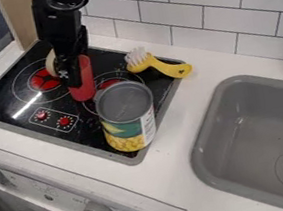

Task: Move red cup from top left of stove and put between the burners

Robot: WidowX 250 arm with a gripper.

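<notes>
Upper left, the gripper (73,82) is right at the cup (87,85), between the burners (42,81); open or closed, can't tell!

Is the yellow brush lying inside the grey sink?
No, the yellow brush lies at the edge of the stove, outside the grey sink.

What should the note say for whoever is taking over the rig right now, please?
Gripper: at the red cup; I can't tell whether it holds it.
Cup: upright, between the left burner and the right burner, behind the can.
Done: cup appears to be in the target area.
Left: probably confirm it rests on the stove, release if held, withdraw.
</notes>
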